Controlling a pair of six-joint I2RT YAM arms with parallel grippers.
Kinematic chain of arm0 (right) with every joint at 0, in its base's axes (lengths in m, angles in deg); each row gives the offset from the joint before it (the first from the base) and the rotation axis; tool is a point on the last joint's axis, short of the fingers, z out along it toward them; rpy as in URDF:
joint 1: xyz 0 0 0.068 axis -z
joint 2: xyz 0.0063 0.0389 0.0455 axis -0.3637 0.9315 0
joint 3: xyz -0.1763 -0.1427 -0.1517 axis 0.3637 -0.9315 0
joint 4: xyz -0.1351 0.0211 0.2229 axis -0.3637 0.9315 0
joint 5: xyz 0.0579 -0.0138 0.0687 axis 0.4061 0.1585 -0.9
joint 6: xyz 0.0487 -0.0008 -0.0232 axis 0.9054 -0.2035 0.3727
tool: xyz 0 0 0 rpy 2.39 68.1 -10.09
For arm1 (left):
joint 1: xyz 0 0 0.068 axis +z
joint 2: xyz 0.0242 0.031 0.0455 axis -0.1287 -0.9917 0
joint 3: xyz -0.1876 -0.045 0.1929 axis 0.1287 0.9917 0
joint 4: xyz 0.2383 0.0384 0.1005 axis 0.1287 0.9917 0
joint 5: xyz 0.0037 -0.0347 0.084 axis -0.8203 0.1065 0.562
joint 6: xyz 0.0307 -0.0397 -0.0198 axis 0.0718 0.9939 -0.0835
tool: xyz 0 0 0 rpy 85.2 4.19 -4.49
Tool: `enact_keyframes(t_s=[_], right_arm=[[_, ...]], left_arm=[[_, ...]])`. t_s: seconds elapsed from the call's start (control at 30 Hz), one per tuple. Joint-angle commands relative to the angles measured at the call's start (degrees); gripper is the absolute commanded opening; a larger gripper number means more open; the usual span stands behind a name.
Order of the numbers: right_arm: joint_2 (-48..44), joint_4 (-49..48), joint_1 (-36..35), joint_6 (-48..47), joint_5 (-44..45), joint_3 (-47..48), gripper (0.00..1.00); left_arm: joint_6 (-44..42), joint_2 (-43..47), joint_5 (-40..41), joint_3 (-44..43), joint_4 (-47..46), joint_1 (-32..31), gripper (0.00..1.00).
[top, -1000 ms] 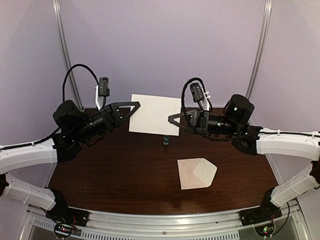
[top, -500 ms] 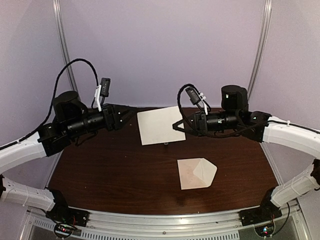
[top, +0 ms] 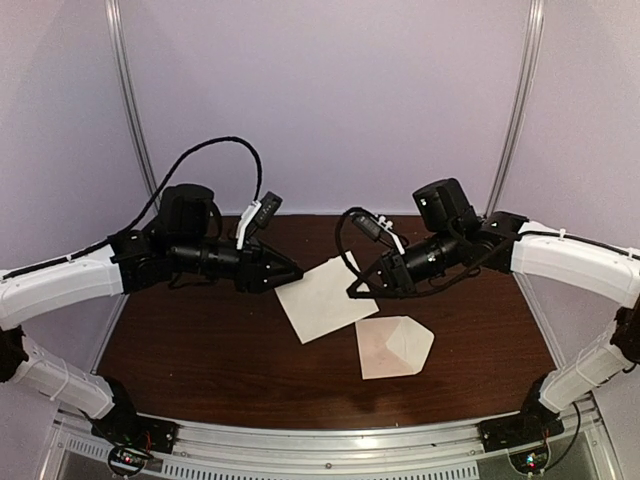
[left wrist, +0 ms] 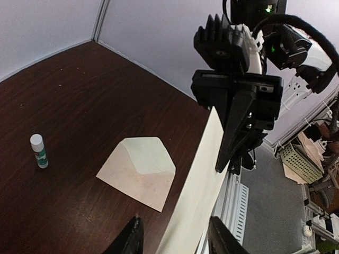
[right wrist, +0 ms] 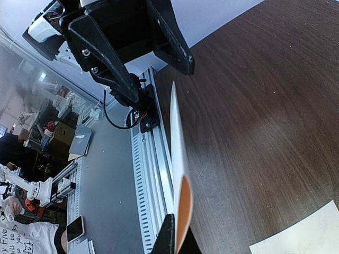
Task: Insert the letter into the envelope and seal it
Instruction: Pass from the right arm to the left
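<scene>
**Q:** What is the setting?

**A:** A dark brown wood-grain counter point(top: 200, 350) closed in by plain lilac walls point(top: 330, 100). Silver metal posts point(top: 128, 110) stand at the back, and a ribbed metal rail point(top: 330, 440) runs along the bottom of the overhead view.

**Q:** Where are the task's things?

**A:** The letter point(top: 322, 300), a flat white paper sheet, hangs tilted above mid-counter between the two black-and-white arms. The right jaws are clamped on its right edge. The left jaws stand apart around its left edge, not pinching it. The small pale beige paper envelope point(top: 385, 350) lies flat with its flap open, right of centre and just below the letter in the frame.

**Q:** Is there room to move?

**A:** Bare wood fills the lower left, and the envelope sits well in from the rail. In the left wrist view, a small white glue stick with a green label point(left wrist: 38, 151) stands upright at the left, apart from the envelope.
</scene>
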Motion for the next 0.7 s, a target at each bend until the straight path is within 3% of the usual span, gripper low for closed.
enact_keyframes(t_s=[0.0,0.23,0.5,0.67], right_arm=[[0.15,2.55,0.01,-2.91,-3.18,2.49,0.00],[0.59,2.83,-0.05,-3.30,-4.59,2.88,0.00],[0.49,3.38,0.13,-3.91,-2.47,3.34,0.00],[-2.09,-2.28,3.05,-0.53,-1.51,0.87,0.02]], left_arm=[[-3.41,-1.27,-5.12,-2.91,1.95,-0.63,0.41],[-3.87,-2.55,-5.26,-2.12,2.92,-0.65,0.34],[-4.08,-2.73,-6.05,-2.06,3.07,-0.76,0.00],[-2.14,-2.30,-7.05,-1.36,0.56,-0.76,0.00]])
